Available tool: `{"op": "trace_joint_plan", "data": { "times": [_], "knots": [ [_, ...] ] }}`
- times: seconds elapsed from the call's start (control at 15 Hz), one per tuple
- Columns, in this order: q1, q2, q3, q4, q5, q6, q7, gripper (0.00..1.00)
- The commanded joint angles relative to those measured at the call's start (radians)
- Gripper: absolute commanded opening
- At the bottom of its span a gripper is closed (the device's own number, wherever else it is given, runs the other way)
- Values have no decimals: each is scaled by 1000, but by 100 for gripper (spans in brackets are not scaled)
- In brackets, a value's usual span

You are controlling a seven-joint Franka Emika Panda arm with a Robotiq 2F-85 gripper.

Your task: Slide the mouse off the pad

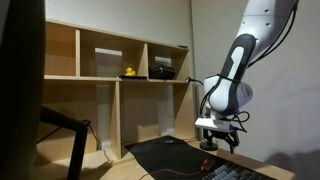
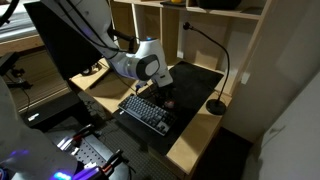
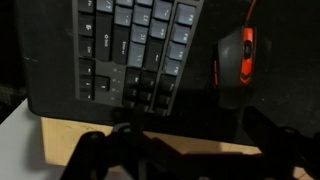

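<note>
A shelf unit (image 1: 110,85) is seen behind the counter (image 2: 190,148) in both exterior views. The black pad (image 2: 195,78) is spread on the counter, with the keyboard (image 3: 135,50) and, just beside it, the mouse (image 3: 236,55) laid on it. The mouse's orange stripe is seen best in the wrist view. The tool (image 3: 182,145) is held released and empty over the pad's edge.

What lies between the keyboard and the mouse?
In the wrist view, only a bare strip of the pad separates the keyboard from the mouse.
</note>
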Motion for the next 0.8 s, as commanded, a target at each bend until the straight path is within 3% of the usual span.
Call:
{"op": "trace_joint_plan", "data": {
  "times": [0.0,0.27,0.6,0.73],
  "knots": [
    [49,104,-31,59,77,68,-23,100],
    [78,159,-40,101,218,130,-38,100],
    [105,145,-61,90,242,113,-51,100],
    [157,194,-122,111,200,187,-1,100]
  ]
}}
